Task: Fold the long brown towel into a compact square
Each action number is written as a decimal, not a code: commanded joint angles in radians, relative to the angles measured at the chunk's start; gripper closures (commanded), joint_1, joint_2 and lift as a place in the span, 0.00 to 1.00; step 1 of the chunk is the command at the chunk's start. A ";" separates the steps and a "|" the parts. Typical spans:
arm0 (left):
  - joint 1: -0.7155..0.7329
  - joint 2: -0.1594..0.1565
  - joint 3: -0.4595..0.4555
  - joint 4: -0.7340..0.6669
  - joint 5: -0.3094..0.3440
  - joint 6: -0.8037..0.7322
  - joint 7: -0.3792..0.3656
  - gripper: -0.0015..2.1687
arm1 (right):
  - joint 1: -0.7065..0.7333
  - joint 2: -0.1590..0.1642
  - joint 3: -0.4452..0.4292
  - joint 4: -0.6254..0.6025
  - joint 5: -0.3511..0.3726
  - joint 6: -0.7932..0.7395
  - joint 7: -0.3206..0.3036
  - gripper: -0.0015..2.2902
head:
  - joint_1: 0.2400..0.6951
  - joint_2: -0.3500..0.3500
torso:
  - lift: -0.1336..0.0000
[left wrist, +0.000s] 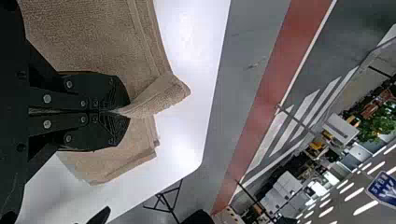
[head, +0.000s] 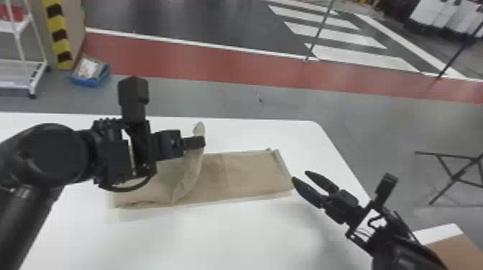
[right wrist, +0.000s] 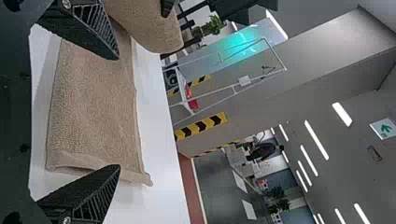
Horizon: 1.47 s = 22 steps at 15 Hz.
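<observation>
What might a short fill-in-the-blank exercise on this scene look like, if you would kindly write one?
The left gripper pinches a raised part of the brown towel between its two ____.
The rest of the towel lies on a table whose top is ____.
The right gripper, near the towel's right end, is not shut but ____.
On the floor beyond the table, at the head view's left, the small bin is coloured ____.

Missing words: fingers; white; open; blue.

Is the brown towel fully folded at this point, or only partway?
Only partway: the towel lies as a long strip, with one part lifted off it in the left gripper.
</observation>
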 commanded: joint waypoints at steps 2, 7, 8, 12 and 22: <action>0.002 -0.004 -0.037 0.041 0.001 -0.046 -0.032 0.03 | 0.001 -0.004 -0.002 0.013 -0.005 -0.011 0.000 0.02 | 1.00 0.00 | 0.07; -0.027 -0.004 -0.130 0.173 -0.002 -0.165 -0.047 0.01 | 0.002 0.004 0.003 0.018 -0.005 -0.026 0.000 0.02 | 1.00 0.00 | 0.07; -0.031 -0.004 -0.139 0.177 -0.005 -0.165 -0.055 0.01 | 0.005 0.005 0.004 0.018 -0.005 -0.026 -0.001 0.02 | 1.00 0.00 | 0.07; -0.012 -0.004 -0.110 0.124 -0.048 -0.150 -0.034 0.01 | 0.013 0.017 0.013 -0.017 -0.012 -0.008 -0.018 0.02 | 1.00 0.00 | 0.07; 0.183 0.232 0.023 -0.183 -0.302 -0.273 -0.095 0.01 | 0.070 0.154 0.248 -0.459 0.164 0.327 -0.528 0.12 | 1.00 0.08 | 0.07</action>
